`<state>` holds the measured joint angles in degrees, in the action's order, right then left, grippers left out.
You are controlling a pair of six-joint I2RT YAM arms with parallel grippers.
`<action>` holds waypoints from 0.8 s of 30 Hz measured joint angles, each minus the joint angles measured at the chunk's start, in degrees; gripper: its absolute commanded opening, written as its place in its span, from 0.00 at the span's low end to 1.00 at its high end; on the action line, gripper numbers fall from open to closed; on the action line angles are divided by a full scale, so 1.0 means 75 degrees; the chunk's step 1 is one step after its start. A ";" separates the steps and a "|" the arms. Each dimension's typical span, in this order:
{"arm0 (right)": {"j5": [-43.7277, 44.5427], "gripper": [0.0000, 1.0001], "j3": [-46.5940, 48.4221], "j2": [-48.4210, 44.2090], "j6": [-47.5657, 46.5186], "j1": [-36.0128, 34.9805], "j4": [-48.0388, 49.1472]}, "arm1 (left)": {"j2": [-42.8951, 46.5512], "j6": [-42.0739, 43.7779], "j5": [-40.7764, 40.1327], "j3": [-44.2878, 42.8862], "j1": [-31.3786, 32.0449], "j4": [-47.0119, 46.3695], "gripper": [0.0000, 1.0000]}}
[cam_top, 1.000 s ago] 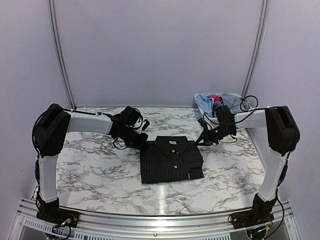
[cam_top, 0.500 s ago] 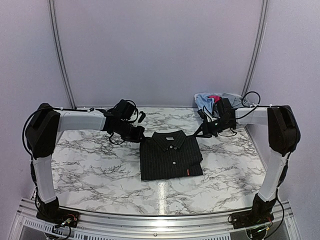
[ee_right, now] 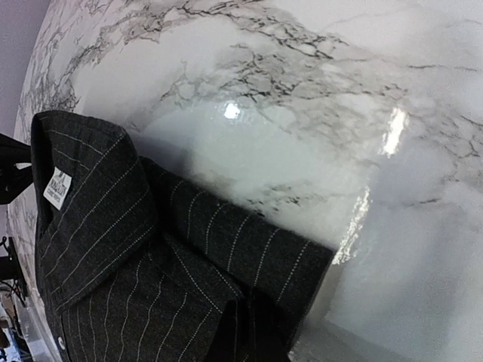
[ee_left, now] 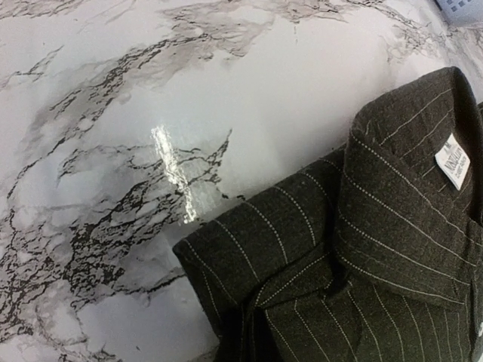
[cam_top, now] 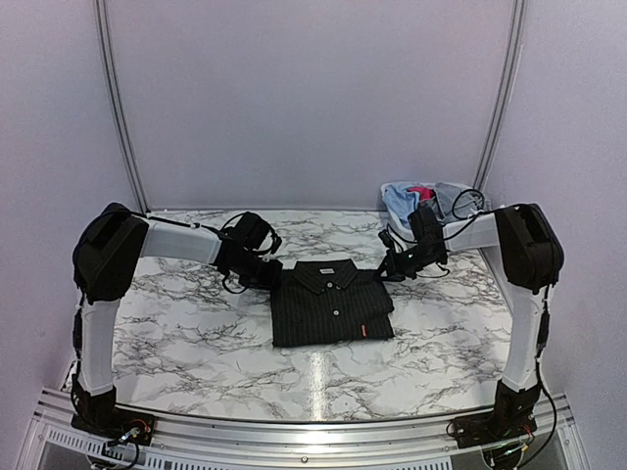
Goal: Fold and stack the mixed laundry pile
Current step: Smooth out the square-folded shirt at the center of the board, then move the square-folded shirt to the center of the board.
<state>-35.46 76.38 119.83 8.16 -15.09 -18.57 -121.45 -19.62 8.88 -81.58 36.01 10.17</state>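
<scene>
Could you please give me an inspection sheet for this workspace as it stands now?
Surface: marble-look table, glossy, with glare patches.
Job's things: black pinstriped shirt folded, lying flat mid-table; blue, grey and pink pieces heaped at the far right corner.
Clutter: white basket at that corner.
Claws: left claw and right claw shut, at the shirt's shoulder corners; grip on cloth unclear.
Cables: black loops on both wrists.
Surroundings: plain pale walls, two metal rails.
</scene>
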 measured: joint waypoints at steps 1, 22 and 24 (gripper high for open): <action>0.0050 0.04 0.0061 0.0020 0.0026 -0.0035 0.0032 | -0.0076 -0.0032 -0.0006 -0.0038 -0.0012 0.0000 0.10; -0.0962 0.39 -0.2215 -0.2550 0.0895 -0.0108 0.0434 | 0.2087 -0.0385 -0.0050 0.0731 0.0233 0.0044 0.99; -0.1014 0.38 -0.2582 -0.2261 0.0947 -0.0213 0.0542 | 0.2052 -0.0481 0.0064 0.0766 0.0530 0.0041 0.99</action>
<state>-43.07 57.01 102.87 15.27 -16.69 -14.50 -106.06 -23.22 9.37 -75.83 39.99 10.48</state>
